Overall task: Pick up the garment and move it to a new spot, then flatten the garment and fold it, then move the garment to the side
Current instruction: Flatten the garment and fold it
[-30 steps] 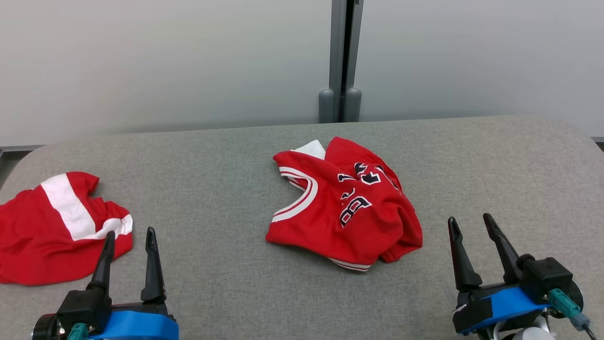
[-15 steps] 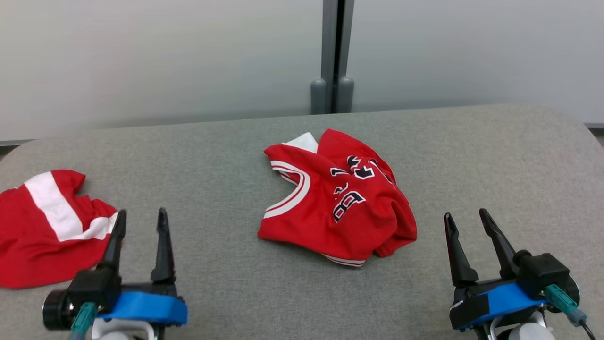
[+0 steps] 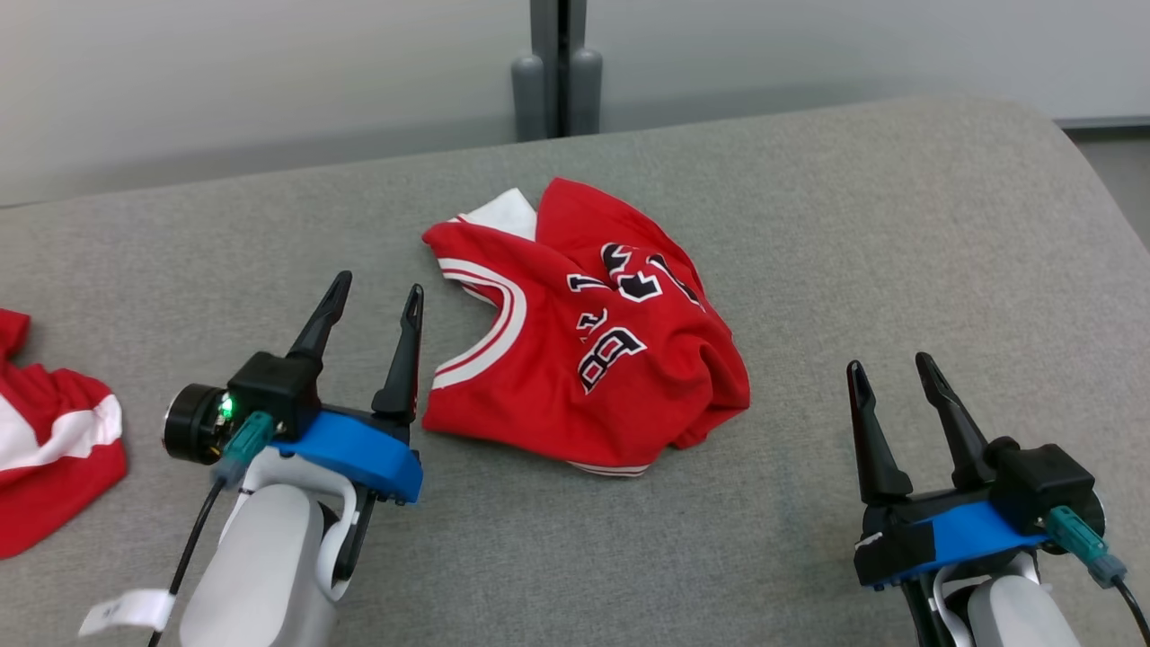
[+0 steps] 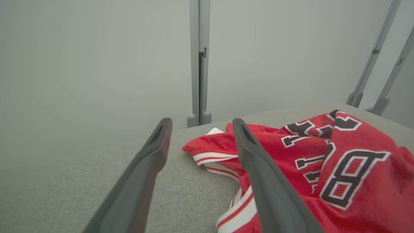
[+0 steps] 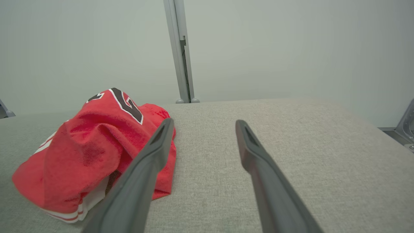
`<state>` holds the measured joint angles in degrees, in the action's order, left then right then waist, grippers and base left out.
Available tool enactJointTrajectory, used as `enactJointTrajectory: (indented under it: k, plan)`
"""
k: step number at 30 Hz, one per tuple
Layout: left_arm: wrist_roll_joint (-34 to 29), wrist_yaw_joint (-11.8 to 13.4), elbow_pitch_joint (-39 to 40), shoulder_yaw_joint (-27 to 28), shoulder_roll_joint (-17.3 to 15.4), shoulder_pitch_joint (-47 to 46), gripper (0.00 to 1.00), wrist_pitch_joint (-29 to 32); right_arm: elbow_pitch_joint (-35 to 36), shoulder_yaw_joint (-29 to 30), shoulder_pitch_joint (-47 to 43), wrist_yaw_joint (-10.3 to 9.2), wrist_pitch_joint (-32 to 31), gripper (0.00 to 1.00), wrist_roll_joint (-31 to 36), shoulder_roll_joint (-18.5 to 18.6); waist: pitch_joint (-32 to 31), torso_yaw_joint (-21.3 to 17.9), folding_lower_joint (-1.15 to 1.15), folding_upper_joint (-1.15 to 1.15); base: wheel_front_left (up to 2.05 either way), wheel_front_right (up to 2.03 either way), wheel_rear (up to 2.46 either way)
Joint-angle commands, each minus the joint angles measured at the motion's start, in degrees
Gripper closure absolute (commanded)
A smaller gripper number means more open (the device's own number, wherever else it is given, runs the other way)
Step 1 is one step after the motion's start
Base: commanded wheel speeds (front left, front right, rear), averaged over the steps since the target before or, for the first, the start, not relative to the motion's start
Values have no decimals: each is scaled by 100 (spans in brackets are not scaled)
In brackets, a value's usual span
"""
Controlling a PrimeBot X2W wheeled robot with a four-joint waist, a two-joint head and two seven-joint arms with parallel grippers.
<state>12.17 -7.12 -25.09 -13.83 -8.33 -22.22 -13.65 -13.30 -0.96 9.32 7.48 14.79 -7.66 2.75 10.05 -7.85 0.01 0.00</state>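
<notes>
The garment point(image 3: 584, 350) is a crumpled red jersey with white-striped trim and dark letters, lying in the middle of the grey padded table point(image 3: 853, 225). My left gripper point(image 3: 377, 292) stands open just left of the jersey's neckline edge, apart from the cloth. In the left wrist view the garment point(image 4: 323, 168) lies behind the right finger point(image 4: 258, 168), with its striped edge showing between the two fingers. My right gripper point(image 3: 889, 368) is open over bare table to the right of the jersey, which shows as a heap point(image 5: 93, 152) at the left of the right wrist view.
A second red cloth with a white band point(image 3: 54, 449) lies at the table's left edge. A grey post point(image 3: 557, 67) stands against the pale wall behind the table. The table's rounded right corner point(image 3: 1051, 135) drops off to the floor.
The head camera has turned, shifting the whole scene left and up. My left gripper has moved forward and right, from near the left cloth to beside the jersey. The right gripper has barely moved.
</notes>
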Motion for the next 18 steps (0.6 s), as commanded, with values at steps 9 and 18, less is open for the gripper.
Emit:
enactJointTrajectory:
  k: [9,18]
  plan:
    - [466,-32,-1267,-902,-252,-512,0,154,-38,27,228,3,46,0,-94,26,295,-244,-1,0,0,0,0]
    - [991,-33,-2185,-1623,-288,-624,0,345,16,13,270,3,49,0,-105,25,327,-339,-1,0,0,0,0]
